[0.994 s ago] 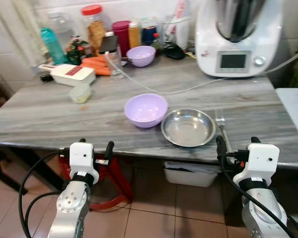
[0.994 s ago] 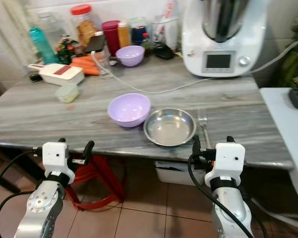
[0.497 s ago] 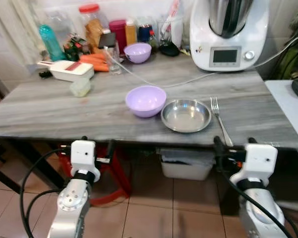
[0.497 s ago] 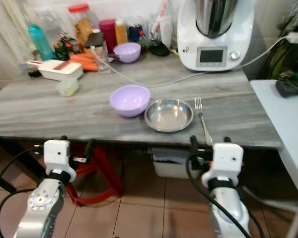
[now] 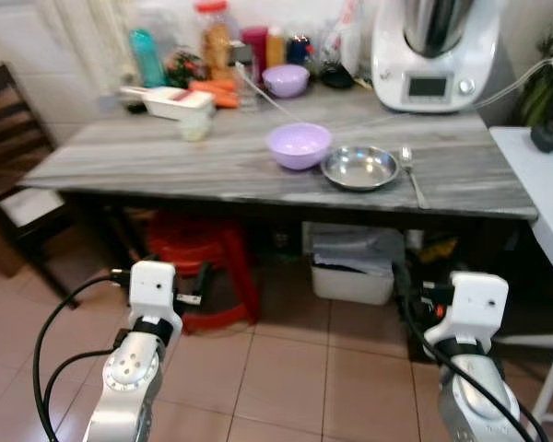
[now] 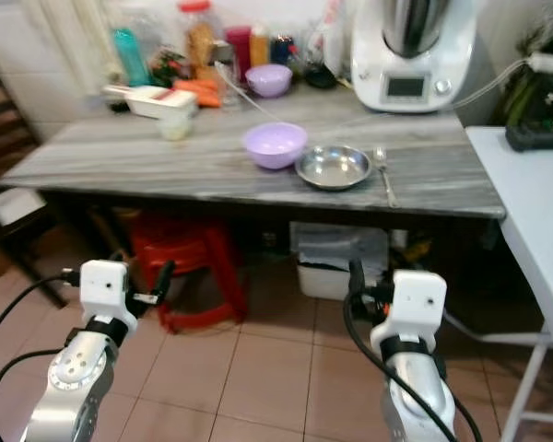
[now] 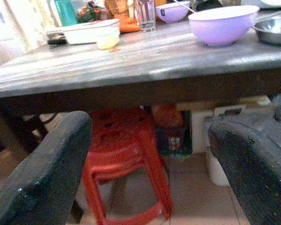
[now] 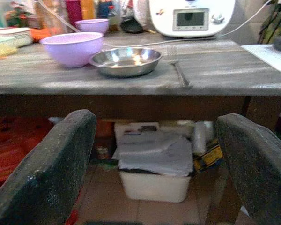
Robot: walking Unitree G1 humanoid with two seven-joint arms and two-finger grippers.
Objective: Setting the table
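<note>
**Standing off from the counter, both grippers empty**

Head views: purple bowl, steel plate and fork lie together on the counter; we judge placing done.

Wrist views: left gripper and right gripper spread apart, holding nothing. Next item needs fetching.

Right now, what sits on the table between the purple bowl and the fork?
The steel plate lies between the near purple bowl and the fork, right beside the bowl; the right wrist view shows the same order.

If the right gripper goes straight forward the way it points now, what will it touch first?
Probably the steel plate on the table: the open right gripper points over the tabletop edge, toward that plate. Depth is unclear, so this is a guess.
</note>
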